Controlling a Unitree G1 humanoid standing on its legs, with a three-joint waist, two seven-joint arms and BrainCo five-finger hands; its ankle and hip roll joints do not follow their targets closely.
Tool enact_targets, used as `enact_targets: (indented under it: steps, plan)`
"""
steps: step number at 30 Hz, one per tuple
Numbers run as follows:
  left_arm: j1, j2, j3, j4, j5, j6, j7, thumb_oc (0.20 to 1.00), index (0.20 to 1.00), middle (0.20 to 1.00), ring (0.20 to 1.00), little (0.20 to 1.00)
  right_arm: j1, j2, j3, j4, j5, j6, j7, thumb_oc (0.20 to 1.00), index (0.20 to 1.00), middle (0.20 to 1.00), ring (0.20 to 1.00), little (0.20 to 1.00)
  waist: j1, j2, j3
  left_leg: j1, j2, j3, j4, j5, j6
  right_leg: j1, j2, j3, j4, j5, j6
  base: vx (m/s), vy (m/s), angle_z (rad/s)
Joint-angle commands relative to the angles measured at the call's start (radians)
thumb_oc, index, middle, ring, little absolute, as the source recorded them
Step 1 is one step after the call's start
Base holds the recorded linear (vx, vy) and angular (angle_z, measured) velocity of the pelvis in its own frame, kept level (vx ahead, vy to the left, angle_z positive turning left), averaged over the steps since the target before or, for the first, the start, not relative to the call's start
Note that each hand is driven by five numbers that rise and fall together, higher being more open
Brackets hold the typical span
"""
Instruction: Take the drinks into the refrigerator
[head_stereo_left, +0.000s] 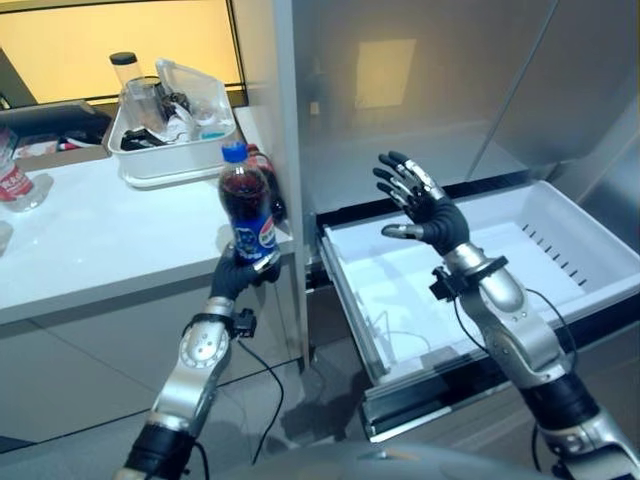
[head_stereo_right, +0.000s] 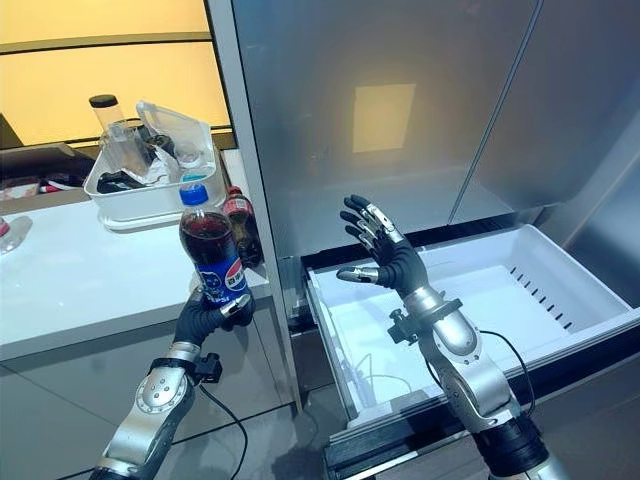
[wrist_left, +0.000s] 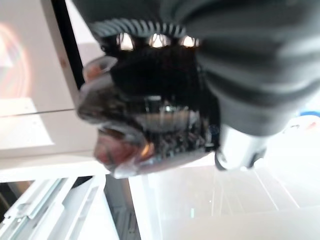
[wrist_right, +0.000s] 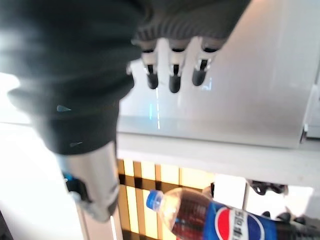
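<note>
- At the edge of the white counter (head_stereo_left: 90, 240), the left hand (head_stereo_left: 240, 272) is raised on a bent arm, and its fingers are curled around the bottom part of a cola bottle (head_stereo_left: 246, 205).
- This bottle stands upright in the hand, with its blue cap on top, and it is lifted above the counter corner, just beside the refrigerator (head_stereo_left: 420, 80).
- 1 more dark bottle with a red label (head_stereo_left: 268, 185) stands on the counter just behind the held one, close to the refrigerator side wall.
- Further back on the counter there is a white dish rack (head_stereo_left: 165, 155) with clear containers inside.
- Near the far left edge of the counter stands a clear bottle with a red label (head_stereo_left: 15, 185).
- The right hand (head_stereo_left: 420, 205) is held up over the open white freezer drawer (head_stereo_left: 590, 235), with the forearm rising from the lower right.
- Its fingers are straight and spread, the thumb is pointing to the left, and it holds nothing.
- The drawer is pulled out below the closed silver doors, and its white inside is visible under the right arm.
- From the right wrist view, the straight fingers (wrist_right: 173, 75) point toward the silver door, and the cola bottle shows below them.
</note>
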Motion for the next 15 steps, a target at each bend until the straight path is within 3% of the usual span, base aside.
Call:
enact_targets:
  steps: [1, 7, 15]
  plan:
    - [-0.174, 0.032, 0.045, -0.079, -0.014, -0.125, 0.005, 0.2, 0.2, 0.2, 0.2, 0.2, -0.114, 0.034, 0.023, -0.005, -0.032, -0.052, -0.003, 1.0, 1.0, 1.0, 1.0, 1.0, 0.004, -0.019, -0.028, 0.011, 0.003, -0.004, 0.002, -0.054, 0.02, 0.031, -0.032, -0.022, 0.005, -0.02, 0.068, 0.0, 0.0, 0.0]
    - [-0.231, 0.035, -0.049, -0.055, 0.01, -0.12, 0.005, 0.2, 0.2, 0.2, 0.2, 0.2, -0.314, 0.074, 0.151, 0.108, -0.168, -0.025, -0.053, 1.0, 1.0, 1.0, 1.0, 1.0, 0.019, -0.018, -0.03, 0.01, 0.002, -0.006, 0.002, -0.051, 0.021, 0.032, -0.034, -0.023, 0.005, -0.016, 0.068, 0.0, 0.0, 0.01]
    - [-0.289, 0.031, -0.109, -0.033, 0.016, -0.115, 0.027, 0.2, 0.2, 0.2, 0.2, 0.2, -0.439, 0.145, 0.255, 0.193, -0.198, -0.006, -0.067, 1.0, 1.0, 1.0, 1.0, 1.0, 0.034, -0.019, -0.026, 0.008, 0.0, -0.01, 0.002, -0.046, 0.022, 0.033, -0.036, -0.026, 0.005, -0.013, 0.067, 0.0, 0.0, 0.01]
